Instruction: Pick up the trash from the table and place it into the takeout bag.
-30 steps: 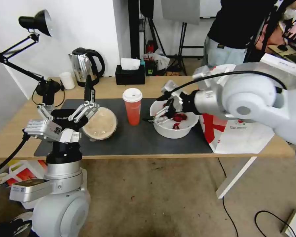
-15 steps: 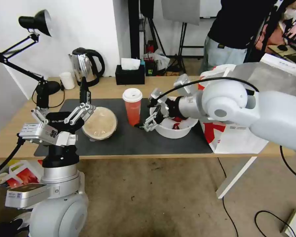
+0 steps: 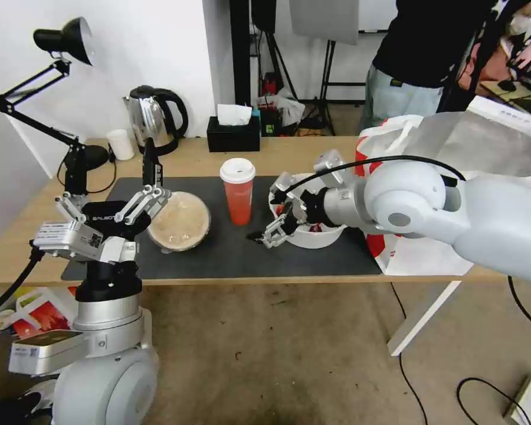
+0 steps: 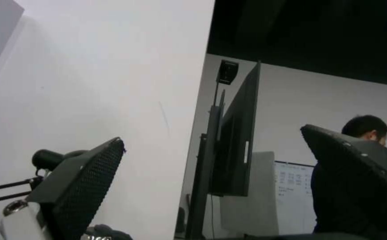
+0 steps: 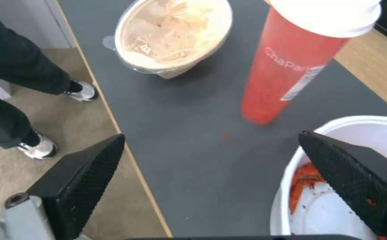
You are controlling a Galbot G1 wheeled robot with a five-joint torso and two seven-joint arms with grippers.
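On the table, the dark mat carries the trash. The beige lidded bowl is at the left. The red white-lidded cup stands in the middle. The white bowl of crayfish shells is at the right. My right gripper is open at that bowl's left rim, one finger over the bowl and the other over the mat. My left gripper is open and points upward, just left of the beige bowl. The takeout bag stands at the table's right end.
A desk lamp, a kettle, a small white cup and a black tissue box line the far edge. A person stands behind the table. Cables lie on the floor at the right.
My right gripper has come off the inside of the white bowl, moving left and down to its left rim. The left arm sank a little at first and has since stayed still.
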